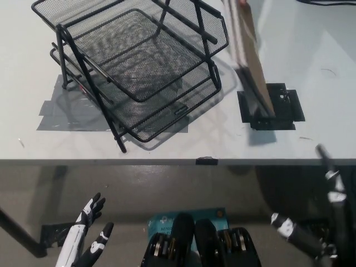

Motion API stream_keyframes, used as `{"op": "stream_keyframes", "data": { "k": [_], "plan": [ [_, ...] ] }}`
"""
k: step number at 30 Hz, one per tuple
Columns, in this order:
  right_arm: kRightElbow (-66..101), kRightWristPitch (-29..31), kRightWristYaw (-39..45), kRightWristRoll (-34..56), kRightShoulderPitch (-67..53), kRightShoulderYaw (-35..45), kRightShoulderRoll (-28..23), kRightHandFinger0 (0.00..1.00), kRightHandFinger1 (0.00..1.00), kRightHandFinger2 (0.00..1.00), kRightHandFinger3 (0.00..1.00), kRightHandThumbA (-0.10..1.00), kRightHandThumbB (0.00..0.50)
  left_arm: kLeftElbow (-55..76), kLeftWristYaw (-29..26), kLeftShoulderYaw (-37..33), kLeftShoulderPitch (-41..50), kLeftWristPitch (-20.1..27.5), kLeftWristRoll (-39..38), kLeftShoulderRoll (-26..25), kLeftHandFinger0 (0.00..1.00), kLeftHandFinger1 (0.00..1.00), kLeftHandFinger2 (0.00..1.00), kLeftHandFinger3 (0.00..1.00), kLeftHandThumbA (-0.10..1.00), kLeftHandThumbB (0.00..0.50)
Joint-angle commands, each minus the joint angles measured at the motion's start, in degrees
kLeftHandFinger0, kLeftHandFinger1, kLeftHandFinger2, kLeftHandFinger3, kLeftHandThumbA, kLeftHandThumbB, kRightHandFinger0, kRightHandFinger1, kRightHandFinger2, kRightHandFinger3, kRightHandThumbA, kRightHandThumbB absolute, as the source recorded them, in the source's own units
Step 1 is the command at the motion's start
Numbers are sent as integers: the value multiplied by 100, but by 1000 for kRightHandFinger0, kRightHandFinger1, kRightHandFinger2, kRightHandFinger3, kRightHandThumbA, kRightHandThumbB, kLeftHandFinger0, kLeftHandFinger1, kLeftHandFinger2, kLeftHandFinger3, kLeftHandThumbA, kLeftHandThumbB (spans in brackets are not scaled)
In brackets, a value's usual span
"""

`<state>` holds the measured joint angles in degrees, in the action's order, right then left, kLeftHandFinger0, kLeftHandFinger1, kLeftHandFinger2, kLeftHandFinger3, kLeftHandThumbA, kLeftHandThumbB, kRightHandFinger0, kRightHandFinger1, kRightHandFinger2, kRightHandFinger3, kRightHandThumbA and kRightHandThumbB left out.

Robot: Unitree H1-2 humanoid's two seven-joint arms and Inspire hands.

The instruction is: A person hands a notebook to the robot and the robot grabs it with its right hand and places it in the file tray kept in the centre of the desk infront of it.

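Head view, steeply downward over a white desk (311, 50). Black wire-mesh file tray (139, 67), stacked in tiers on slanted legs, standing at centre-left of the desk over grey tape patches (55, 114). Brown notebook (253, 61), seen edge-on and tilted, held up at upper right above the desk by a person's hand (243, 2) barely visible at the top edge; lower end over a black square mat (283, 108), contact not discernible. Notebook well apart from both robot hands and beside, not in, the tray. White left hand (92, 233) low at lower left, below the desk edge, fingers spread apart and pointing upward, holding nothing. Black right hand (314, 228) at lower right, also below the desk edge, raised with fingers splayed wide and upward, empty, palm turned toward the desk. Teal label (161, 222) visible on the floor between the hands.
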<state>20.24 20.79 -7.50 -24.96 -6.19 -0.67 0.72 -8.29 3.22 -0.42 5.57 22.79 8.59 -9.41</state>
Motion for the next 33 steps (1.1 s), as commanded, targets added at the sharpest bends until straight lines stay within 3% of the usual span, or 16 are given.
{"op": "stream_keyframes", "data": {
  "k": [1,10,14,20,24,33],
  "plan": [
    [390,235,-353,-544,415,179,84,1000,1000,1000,1000,1000,403,51,-153,29,10,329,33,6,1000,1000,1000,1000,785,311],
    [347,-218,-388,-977,1230,243,294,1000,1000,1000,1000,1000,437,125,-122,42,-61,217,54,-3,1000,1000,1000,1000,786,315],
    [20,-175,-538,-1279,1648,198,341,1000,1000,1000,1000,1000,403,137,-128,53,-89,220,78,-7,1000,1000,1000,1000,781,313],
    [-537,-616,-655,-1596,2213,266,358,1000,1000,1000,1000,1000,376,171,-118,58,-69,240,69,-1,1000,1000,1000,1000,754,305],
    [-1023,-787,-793,-1561,2597,320,347,1000,1000,1000,1000,1000,394,167,-128,68,-100,244,76,2,1000,1000,1000,1000,745,308],
    [-2162,-913,-1050,-1291,3309,411,198,1000,1000,1000,1000,1000,354,160,-139,77,-104,268,108,8,1000,1000,1000,1000,736,313]
  ]
}}
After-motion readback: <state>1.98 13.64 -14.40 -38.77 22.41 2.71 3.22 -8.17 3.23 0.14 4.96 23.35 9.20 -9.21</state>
